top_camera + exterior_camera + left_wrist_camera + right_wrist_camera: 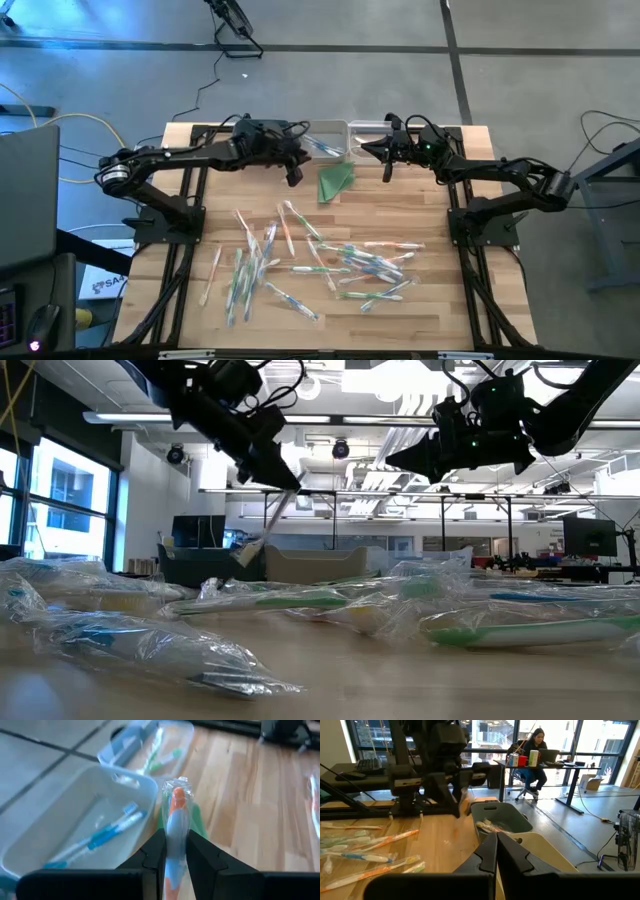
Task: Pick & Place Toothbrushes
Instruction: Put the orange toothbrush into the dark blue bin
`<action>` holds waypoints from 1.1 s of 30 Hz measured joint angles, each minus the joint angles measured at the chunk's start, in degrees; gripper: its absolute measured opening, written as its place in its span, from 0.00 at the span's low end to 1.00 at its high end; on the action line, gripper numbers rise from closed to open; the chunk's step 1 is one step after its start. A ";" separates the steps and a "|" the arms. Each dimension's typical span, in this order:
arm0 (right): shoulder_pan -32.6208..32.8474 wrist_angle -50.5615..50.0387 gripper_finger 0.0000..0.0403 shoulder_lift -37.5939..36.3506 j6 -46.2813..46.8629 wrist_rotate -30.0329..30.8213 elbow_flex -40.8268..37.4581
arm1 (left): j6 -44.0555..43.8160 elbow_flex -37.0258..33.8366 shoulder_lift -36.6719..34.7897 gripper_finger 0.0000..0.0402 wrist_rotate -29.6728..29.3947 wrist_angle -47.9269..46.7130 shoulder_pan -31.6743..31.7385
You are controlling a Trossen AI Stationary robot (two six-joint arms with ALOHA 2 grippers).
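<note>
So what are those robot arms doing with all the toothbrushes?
They are sorting them into bins. The left gripper is clamped on a wrapped orange toothbrush, holding it near the white bin that already has blue ones inside. The right gripper is shut and empty beside the other bin. Many wrapped toothbrushes lie on the table.

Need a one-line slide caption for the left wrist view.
Left end effector shut on a wrapped orange toothbrush, near a white bin holding blue toothbrushes.

Wooden table (pixel 400 320) — what it carries

Wrapped toothbrushes (pixel 330 262) scattered mid-table; two bins (pixel 345 130) and a green cloth (pixel 337 182) at the far edge.
</note>
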 joint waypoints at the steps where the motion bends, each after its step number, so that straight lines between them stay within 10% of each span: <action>1: 0.00 0.00 0.01 0.00 -0.01 -0.01 0.00 | 0.00 0.00 0.00 0.14 0.00 0.84 0.12; 25: 0.32 1.04 0.01 0.00 0.55 0.19 0.00 | 1.48 0.00 0.00 0.14 7.56 19.37 5.60; 33: 4.83 3.97 0.01 0.00 0.50 9.32 -0.02 | 1.33 0.00 0.00 0.14 12.34 20.12 7.13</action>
